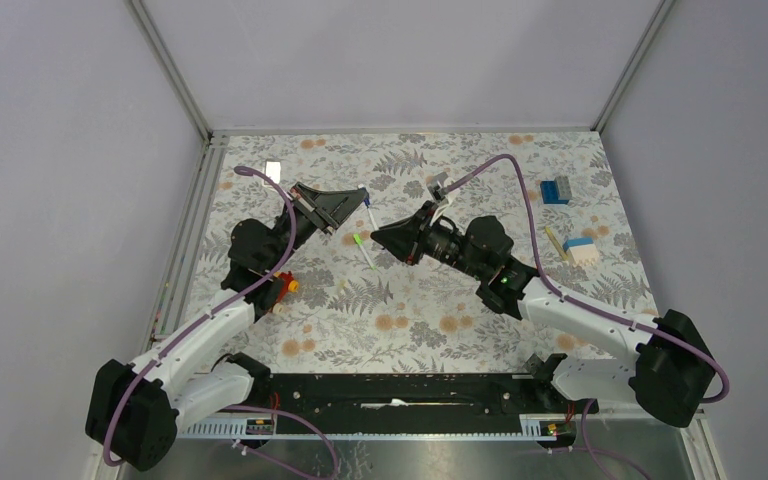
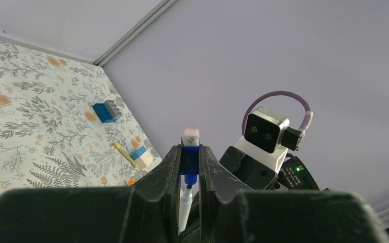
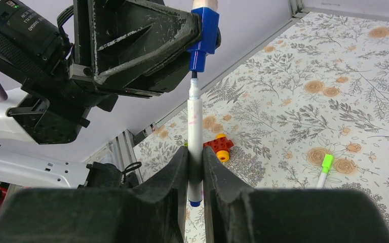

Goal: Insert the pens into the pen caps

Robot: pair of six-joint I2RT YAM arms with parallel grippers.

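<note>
My left gripper is shut on the dark blue pen cap, held in the air above the mat. My right gripper is shut on a white pen. The pen points up at the blue cap, and its dark tip sits at the cap's open mouth. In the top view the two grippers meet nose to nose, left and right. A second white pen with the bright green cap on it lies on the mat below them, also in the right wrist view. A yellowish pen lies at the right.
A blue brick and a blue-and-white brick sit at the right of the floral mat. A red and yellow brick lies by the left arm. Grey walls and a metal rail close in the mat.
</note>
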